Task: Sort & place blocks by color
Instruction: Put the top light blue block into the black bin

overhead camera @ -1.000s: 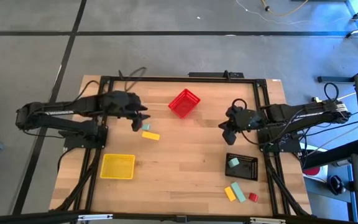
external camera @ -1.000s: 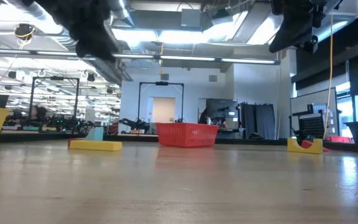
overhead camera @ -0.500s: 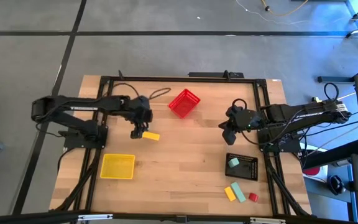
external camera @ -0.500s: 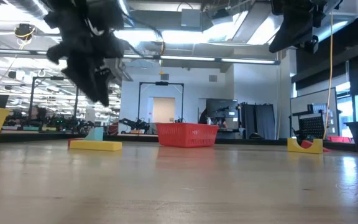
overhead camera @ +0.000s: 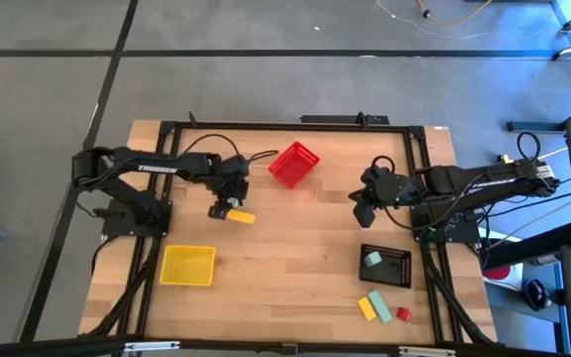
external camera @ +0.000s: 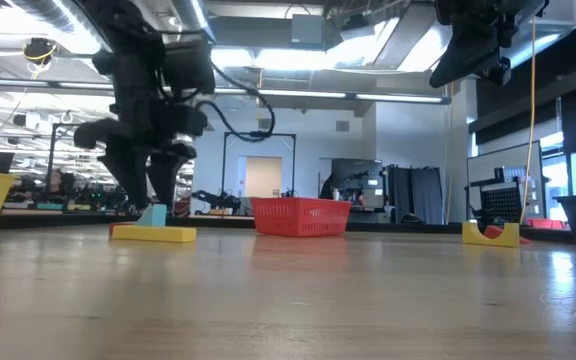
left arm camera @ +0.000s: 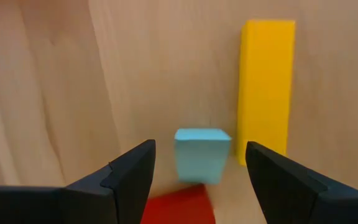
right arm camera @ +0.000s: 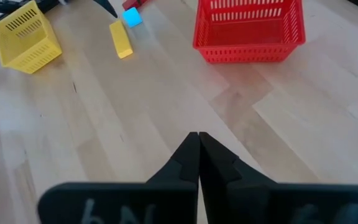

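Reaching down over a small cluster of blocks left of centre in the high view, the left gripper (overhead camera: 224,205) stood with its fingers spread wide and empty, so the step in hand looked like the approach to a pick. In the left wrist view the mint block (left arm camera: 202,154) sat squarely between the two fingers (left arm camera: 126,180), with a red block (left arm camera: 179,205) touching its near side and the long yellow block (left arm camera: 265,87) just beside it. The next move would call for a straight descent and a close on the mint block alone, without dragging its neighbours.

The mint block was a small cube with clean, flat faces; the yellow one was a slim bar lying flat on the worktop (overhead camera: 295,248).

The right gripper (overhead camera: 364,210) waited at centre right, fingers pressed shut on nothing. More blocks lay in the lower right, one mint piece inside the black bin (overhead camera: 398,274).
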Controlling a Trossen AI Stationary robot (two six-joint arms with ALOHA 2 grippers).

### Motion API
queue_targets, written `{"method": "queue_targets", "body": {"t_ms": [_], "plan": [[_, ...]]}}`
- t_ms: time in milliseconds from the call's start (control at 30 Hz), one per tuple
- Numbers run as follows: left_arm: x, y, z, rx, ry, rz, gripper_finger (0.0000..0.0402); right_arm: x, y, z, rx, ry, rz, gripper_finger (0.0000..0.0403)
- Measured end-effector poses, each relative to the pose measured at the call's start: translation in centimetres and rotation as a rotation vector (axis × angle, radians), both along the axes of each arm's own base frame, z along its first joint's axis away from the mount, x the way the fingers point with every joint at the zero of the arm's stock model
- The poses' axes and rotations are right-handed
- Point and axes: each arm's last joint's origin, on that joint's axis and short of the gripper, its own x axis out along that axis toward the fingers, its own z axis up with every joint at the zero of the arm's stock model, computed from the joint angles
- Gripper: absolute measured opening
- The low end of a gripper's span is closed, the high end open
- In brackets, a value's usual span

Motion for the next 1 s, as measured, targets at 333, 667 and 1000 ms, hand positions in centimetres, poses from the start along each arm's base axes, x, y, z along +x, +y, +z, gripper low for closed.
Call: {"method": "queue_targets", "body": {"t_ms": [333,667,1000], "plan": [[0.8,0.8,-2.2,-0.019,0.048,0.014,0.0238,0.0,0.0,0.0,-0.014,0.002,0.003,0.0002],[1.0,0.9,-2.2,-0.013,0.028,0.014,0.0156,0.0,0.0,0.0,-0.015,0.002,0.0,0.0002],[1.1,1.1,-0.9,-0.016,-0.009,0.066,0.0123,0.0,0.0,0.0,-0.022,0.003,0.007,0.0002]]}}
